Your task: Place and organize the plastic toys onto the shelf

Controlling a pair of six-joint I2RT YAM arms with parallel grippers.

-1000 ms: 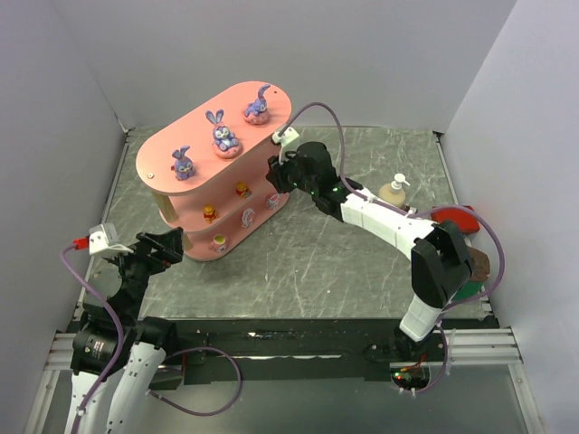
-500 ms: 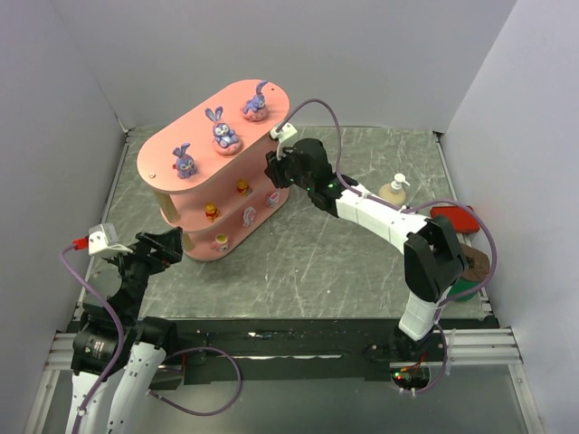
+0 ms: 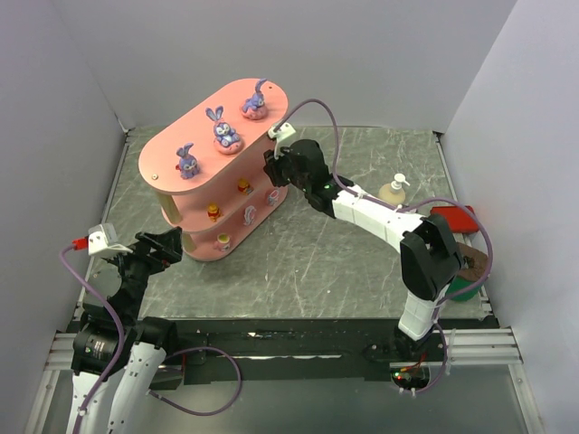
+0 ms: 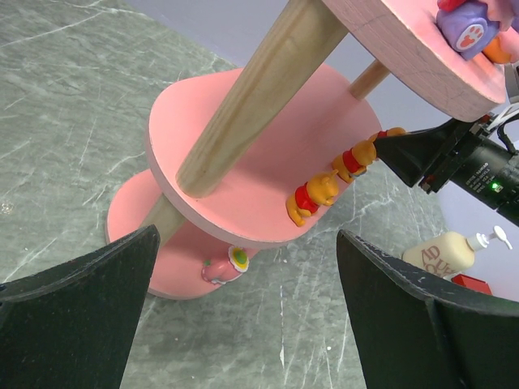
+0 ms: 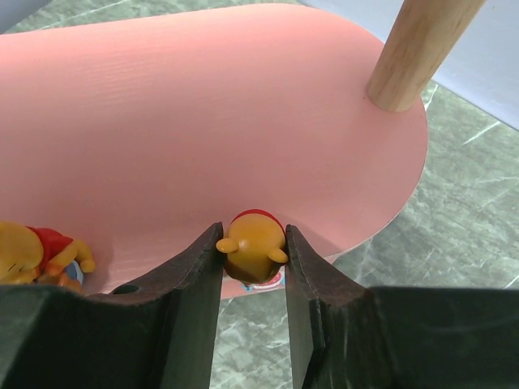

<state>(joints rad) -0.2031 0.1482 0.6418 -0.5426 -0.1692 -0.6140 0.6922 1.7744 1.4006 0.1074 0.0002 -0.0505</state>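
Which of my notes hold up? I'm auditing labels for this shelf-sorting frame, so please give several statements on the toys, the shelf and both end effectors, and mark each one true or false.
1. Three purple bunnies stand on the top board of the shelf. True.
2. The right end effector is empty. False: it is closed on an orange figurine at the edge of the middle board.
3. The left end effector is open and holds nothing. True.
4. The pump bottle sits on the shelf's bottom board. False: it stands on the table, to the right of the shelf.
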